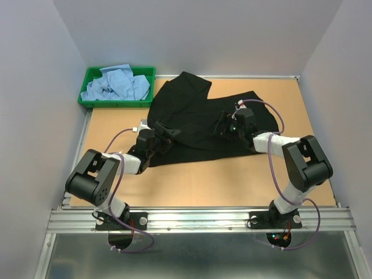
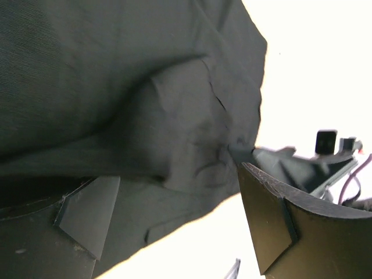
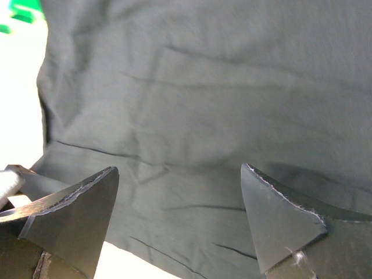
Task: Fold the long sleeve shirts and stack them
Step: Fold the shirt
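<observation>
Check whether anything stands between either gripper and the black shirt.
Nothing visible does. The left gripper and right gripper hang open over the black shirt, only its cloth and some bare table showing between their jaws. The green tray of blue shirts sits at the far left corner, out of the way.

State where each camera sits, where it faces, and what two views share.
Top external: above and behind the arms, looking down on the table; both arms show, over the shirt, tray far left.
Left wrist: on the left arm, facing past the open left gripper onto the shirt; both fingers show.
Right wrist: on the right arm, facing past the open right gripper onto the shirt; both fingers show.
Shared: all three see the shirt; top and right wrist see the tray.
</observation>
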